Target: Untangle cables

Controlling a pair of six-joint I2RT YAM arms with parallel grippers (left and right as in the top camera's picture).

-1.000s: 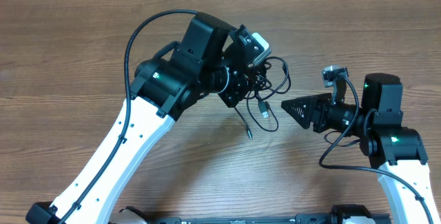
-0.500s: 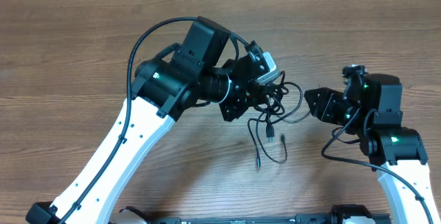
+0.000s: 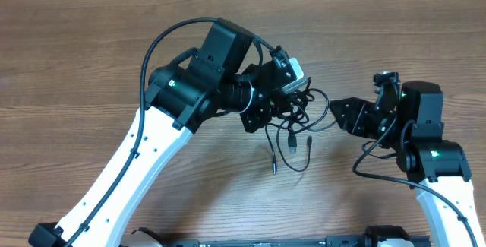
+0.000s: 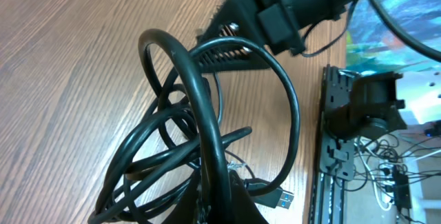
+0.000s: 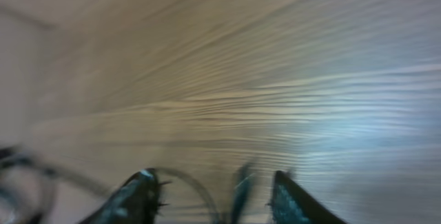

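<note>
Wood-grain table (image 3: pixel 83 45) spans the view beneath tangled cables (image 4: pixel 195 83).

A wood-grain table (image 3: pixel 91 64) has a black rail (image 4: pixel 327 182) along its edge.

The left claw (image 3: pixel 279 104) has carried the cables (image 3: pixel 293 129) rightward, while the right claw (image 3: pixel 339 115) has drawn back.
</note>
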